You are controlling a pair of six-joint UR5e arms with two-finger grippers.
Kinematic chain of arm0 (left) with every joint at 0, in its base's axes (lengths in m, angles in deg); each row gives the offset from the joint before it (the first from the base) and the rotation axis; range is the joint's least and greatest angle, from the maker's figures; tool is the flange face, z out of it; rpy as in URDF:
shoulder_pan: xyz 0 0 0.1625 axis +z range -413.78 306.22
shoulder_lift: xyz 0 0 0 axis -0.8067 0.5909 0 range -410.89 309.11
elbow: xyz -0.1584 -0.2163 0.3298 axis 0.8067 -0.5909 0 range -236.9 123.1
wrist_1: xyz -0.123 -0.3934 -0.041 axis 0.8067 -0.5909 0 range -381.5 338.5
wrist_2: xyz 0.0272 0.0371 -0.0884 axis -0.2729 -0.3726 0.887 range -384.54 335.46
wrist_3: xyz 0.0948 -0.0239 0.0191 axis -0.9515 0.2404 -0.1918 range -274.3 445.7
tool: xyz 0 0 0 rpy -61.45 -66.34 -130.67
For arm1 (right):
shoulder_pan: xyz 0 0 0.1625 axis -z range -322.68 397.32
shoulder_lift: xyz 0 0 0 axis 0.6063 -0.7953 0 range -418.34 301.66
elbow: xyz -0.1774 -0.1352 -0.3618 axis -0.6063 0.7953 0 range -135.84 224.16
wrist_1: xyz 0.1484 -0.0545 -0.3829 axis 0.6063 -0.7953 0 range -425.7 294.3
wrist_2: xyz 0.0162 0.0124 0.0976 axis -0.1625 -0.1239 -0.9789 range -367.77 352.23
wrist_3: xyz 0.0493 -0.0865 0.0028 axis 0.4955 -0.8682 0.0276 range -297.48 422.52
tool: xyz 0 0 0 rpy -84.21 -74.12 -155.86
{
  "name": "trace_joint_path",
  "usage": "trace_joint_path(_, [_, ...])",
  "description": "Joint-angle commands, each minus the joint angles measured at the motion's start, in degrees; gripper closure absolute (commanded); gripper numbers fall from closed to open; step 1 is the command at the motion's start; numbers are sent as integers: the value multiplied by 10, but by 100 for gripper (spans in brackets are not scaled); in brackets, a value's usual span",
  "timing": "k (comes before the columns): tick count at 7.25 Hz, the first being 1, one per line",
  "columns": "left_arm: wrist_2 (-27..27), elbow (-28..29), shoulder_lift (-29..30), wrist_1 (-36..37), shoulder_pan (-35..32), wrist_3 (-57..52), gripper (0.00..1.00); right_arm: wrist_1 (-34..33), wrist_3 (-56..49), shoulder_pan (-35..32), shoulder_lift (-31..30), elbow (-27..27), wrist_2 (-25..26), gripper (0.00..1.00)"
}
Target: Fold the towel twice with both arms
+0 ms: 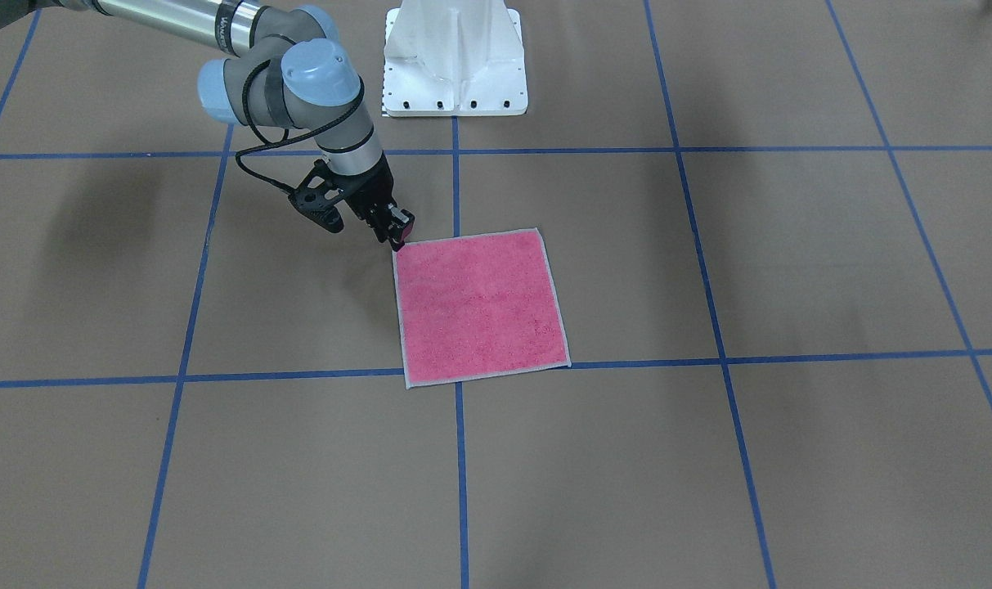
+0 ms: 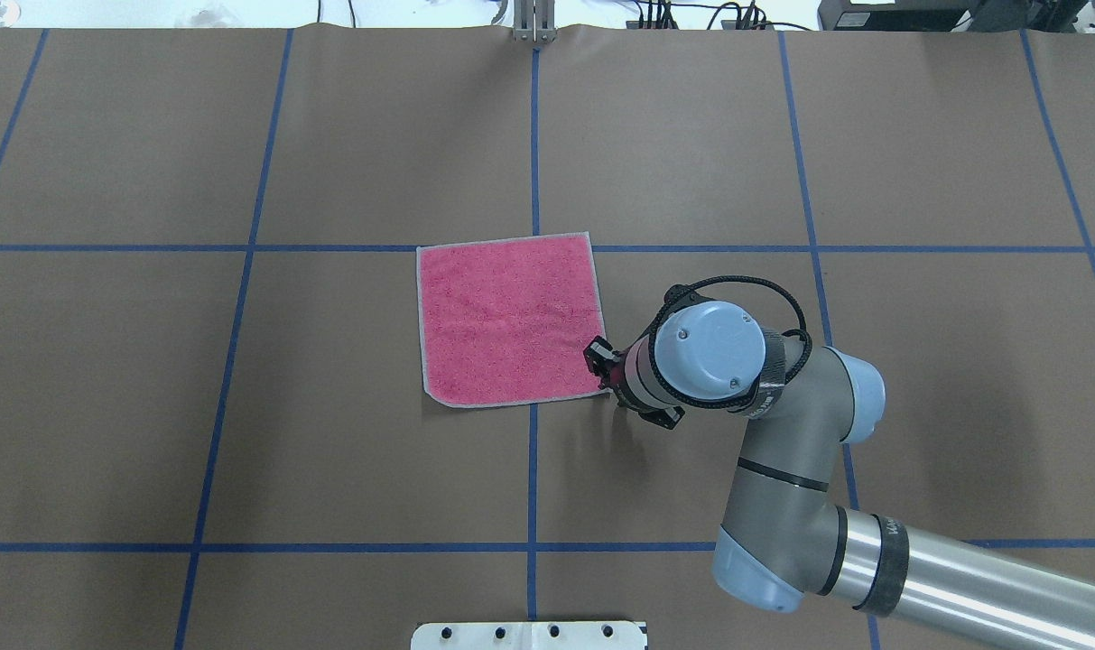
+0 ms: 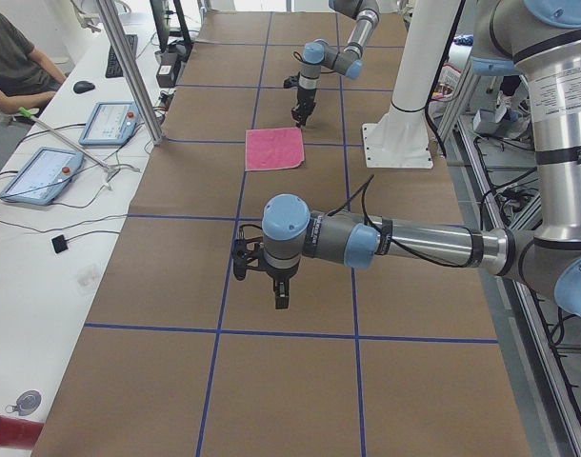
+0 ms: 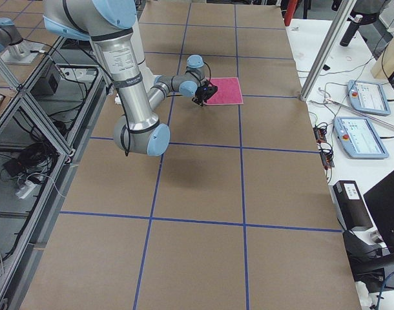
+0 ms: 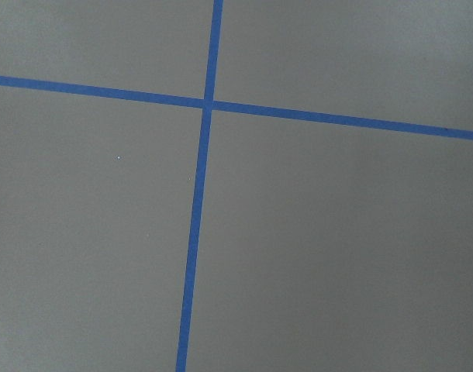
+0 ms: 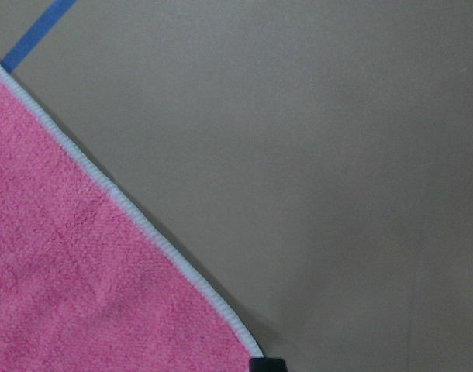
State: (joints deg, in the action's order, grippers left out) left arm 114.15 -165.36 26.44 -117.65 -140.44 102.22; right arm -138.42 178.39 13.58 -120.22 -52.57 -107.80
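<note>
The right end effector sits at the flat pink square terry towel's corner, placed to lift it; grip state cannot be told.

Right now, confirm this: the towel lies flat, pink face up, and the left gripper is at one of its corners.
Wrong arm. The towel lies flat, pink face up, but it is the right gripper at its corner, as the overhead exterior view shows. The left gripper hangs far from it.

Even, bright overhead light, soft shadows on the table, all views sharp.
</note>
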Motion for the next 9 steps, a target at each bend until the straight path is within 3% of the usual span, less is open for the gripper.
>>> trace_joint_path(1, [0,0,-1,0,0,0,0,-1,0,0,0,2,0,60])
trace_joint_path(2, [0,0,-1,0,0,0,0,-1,1,0,1,2,0,67])
trace_joint_path(4, [0,0,-2,0,0,0,0,0,9,0,4,2,1,100])
trace_joint_path(9, [0,-1,4,-1,12,27,0,-1,15,-1,5,-7,-1,100])
